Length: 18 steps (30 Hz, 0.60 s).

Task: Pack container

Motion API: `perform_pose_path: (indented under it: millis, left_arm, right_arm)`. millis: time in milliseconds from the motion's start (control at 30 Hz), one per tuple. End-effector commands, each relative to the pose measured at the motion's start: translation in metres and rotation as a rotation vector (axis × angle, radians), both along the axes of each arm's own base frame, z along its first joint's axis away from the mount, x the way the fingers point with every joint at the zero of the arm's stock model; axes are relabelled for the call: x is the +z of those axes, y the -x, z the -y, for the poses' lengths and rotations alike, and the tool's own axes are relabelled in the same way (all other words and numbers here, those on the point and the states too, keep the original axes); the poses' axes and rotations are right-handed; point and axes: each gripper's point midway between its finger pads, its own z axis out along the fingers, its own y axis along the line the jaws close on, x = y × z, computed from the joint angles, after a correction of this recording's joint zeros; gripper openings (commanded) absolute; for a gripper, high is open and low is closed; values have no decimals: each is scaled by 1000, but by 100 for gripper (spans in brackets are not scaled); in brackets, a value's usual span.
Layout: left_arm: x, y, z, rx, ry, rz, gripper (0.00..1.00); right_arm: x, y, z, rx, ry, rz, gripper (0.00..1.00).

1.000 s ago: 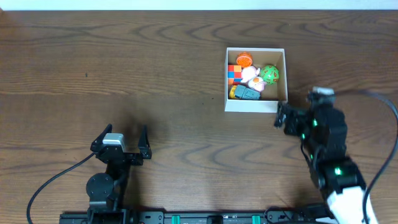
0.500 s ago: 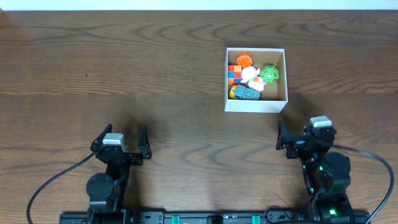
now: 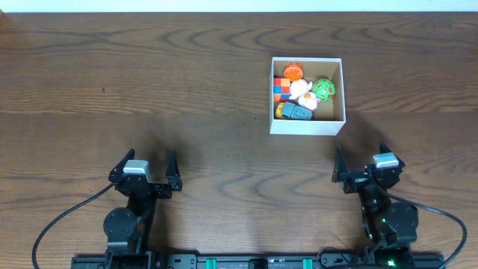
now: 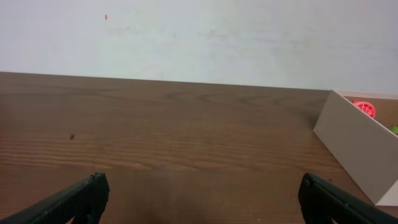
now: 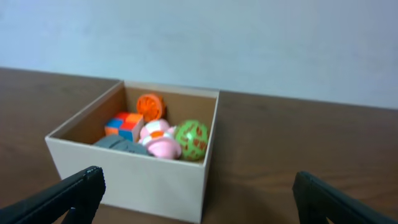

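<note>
The container [image 3: 307,127] stands on the tabletop [image 3: 187,75] right of centre, with small toys [image 3: 302,93] inside. The left pincer [image 3: 147,161] and right pincer [image 3: 361,153] rest released and empty, probably because packing looks finished.

No text, label, brand, number or sign is showing legibly in any view, neither on the container [image 5: 124,171] nor on the desk [image 3: 149,90].

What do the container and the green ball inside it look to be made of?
Container: likely cardboard with a matte finish; white outside, brown inside, thin flat walls. Green ball: probably hard plastic, slightly shiny, with a patterned shell; too blurred to be sure.
</note>
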Motion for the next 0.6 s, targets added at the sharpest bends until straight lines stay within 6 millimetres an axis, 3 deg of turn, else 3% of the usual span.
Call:
perform_pose_path:
  millis: [0, 333, 567]
  left_arm:
    - [-15, 1, 2, -15, -12, -45, 98]
    - [-15, 1, 2, -15, -12, -45, 98]
    - [-15, 1, 2, -15, -12, -45, 98]
  right_arm:
    - [8, 4, 4, -13, 13, 41, 99]
    - [-6, 10, 7, -21, 18, -13, 99]
    - [-7, 10, 7, -20, 17, -14, 99]
